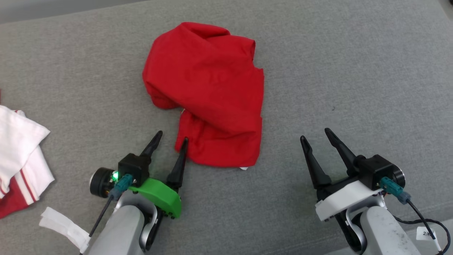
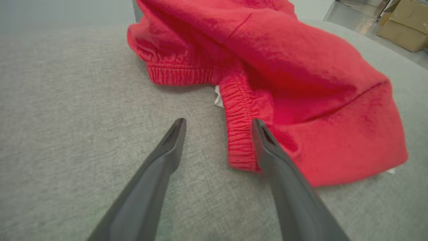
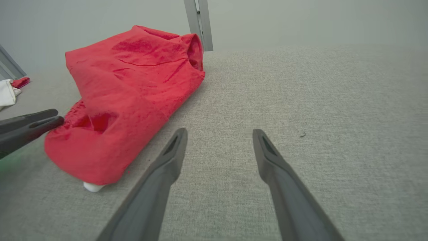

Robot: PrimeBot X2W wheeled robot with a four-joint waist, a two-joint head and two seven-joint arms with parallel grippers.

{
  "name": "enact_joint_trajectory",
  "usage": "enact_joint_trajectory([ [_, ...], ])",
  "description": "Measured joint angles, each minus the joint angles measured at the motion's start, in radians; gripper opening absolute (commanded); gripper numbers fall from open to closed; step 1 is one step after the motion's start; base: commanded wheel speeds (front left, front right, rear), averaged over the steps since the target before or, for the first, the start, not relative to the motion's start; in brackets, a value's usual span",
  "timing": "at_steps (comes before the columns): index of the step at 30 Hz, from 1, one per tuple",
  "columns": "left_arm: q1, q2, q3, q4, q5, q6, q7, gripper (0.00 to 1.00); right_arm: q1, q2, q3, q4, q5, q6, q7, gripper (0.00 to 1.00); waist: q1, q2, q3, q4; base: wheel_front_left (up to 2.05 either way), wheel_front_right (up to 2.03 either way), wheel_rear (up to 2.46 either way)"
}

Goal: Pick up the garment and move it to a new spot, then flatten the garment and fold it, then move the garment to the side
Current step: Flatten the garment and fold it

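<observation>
Grey mat [image 1: 354, 71], red garment [image 1: 208, 95] bunched at 12 o'clock. Both open, empty: left gripper [image 1: 172, 136] at 7, one finger at the waistband [image 2: 239, 134]; right gripper [image 1: 315, 134] at 5, well clear. My worry: left pinches one layer only, garment slips on lift.

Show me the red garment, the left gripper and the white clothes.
red garment [image 1: 208, 88]: head view, middle of the crumpled cloth.
left gripper [image 1: 172, 136]: head view, midway between its open fingertips.
white clothes [image 1: 17, 141]: head view, top white fold.
</observation>
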Motion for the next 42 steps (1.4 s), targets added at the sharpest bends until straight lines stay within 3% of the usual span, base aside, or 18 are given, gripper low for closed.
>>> enact_joint_trajectory([
  [6, -0.032, 0.026, -0.088, 0.064, -0.084, 0.000, -0.003, 1.00, 0.001, 0.000, -0.007, -0.005, 0.006, 0.000, 0.000, 1.00, 0.0000, 0.0000, 0.040, -0.043, 0.00, 0.00, 0.00],
  [7, -0.040, 0.030, -0.098, 0.067, -0.095, 0.000, -0.005, 0.91, 0.001, 0.000, -0.010, -0.005, 0.005, 0.000, 0.000, 1.00, 0.0000, 0.0000, 0.044, -0.047, 0.00, 0.00, 0.00],
  [8, -0.048, 0.034, -0.111, 0.067, -0.101, 0.001, -0.006, 0.45, 0.001, 0.000, -0.012, -0.003, 0.005, 0.000, 0.000, 1.00, 0.0000, 0.0000, 0.048, -0.048, 0.00, 0.00, 0.00],
  [9, -0.053, 0.037, -0.120, 0.068, -0.103, 0.001, -0.006, 0.08, 0.001, 0.000, -0.013, -0.002, 0.005, 0.000, 0.000, 1.00, 0.0000, 0.0000, 0.049, -0.048, 0.00, 0.00, 0.00],
  [10, -0.056, 0.041, -0.128, 0.068, -0.106, 0.001, -0.006, 0.00, 0.000, 0.000, -0.012, 0.000, 0.005, 0.000, 0.000, 1.00, 0.0000, 0.0000, 0.049, -0.046, 0.00, 0.00, 0.00],
  [16, -0.049, 0.036, -0.124, 0.004, -0.110, 0.001, 0.000, 0.00, -0.002, 0.000, -0.013, 0.009, -0.002, 0.000, 0.000, 1.00, 0.0000, 0.0000, 0.023, -0.026, 0.00, 0.00, 0.00],
  [25, 0.046, -0.012, 0.047, -0.264, -0.011, 0.000, 0.000, 0.00, 0.042, 0.000, -0.038, 0.039, -0.017, 0.000, 0.000, 1.00, 0.0000, 0.0000, -0.065, 0.037, 0.00, 0.00, 0.00],
  [30, 0.094, -0.017, 0.148, -0.336, 0.034, 0.000, 0.000, 0.00, 0.063, 0.000, -0.037, 0.054, -0.018, 0.000, 0.000, 1.00, -0.0001, 0.0000, -0.123, 0.080, 0.00, 0.00, 0.00],
  [38, 0.010, 0.052, 0.299, -0.398, 0.107, 0.000, 0.000, 0.00, 0.064, 0.000, -0.021, 0.055, -0.009, 0.000, 0.000, 1.00, 0.0000, 0.0000, -0.196, 0.132, 0.00, 0.00, 0.00],
  [42, -0.110, 0.082, 0.267, -0.438, 0.137, 0.000, -0.001, 0.00, 0.064, 0.001, -0.022, 0.051, -0.001, 0.000, 0.000, 1.00, 0.0000, 0.0000, -0.205, 0.127, 0.00, 0.00, 0.00],
])
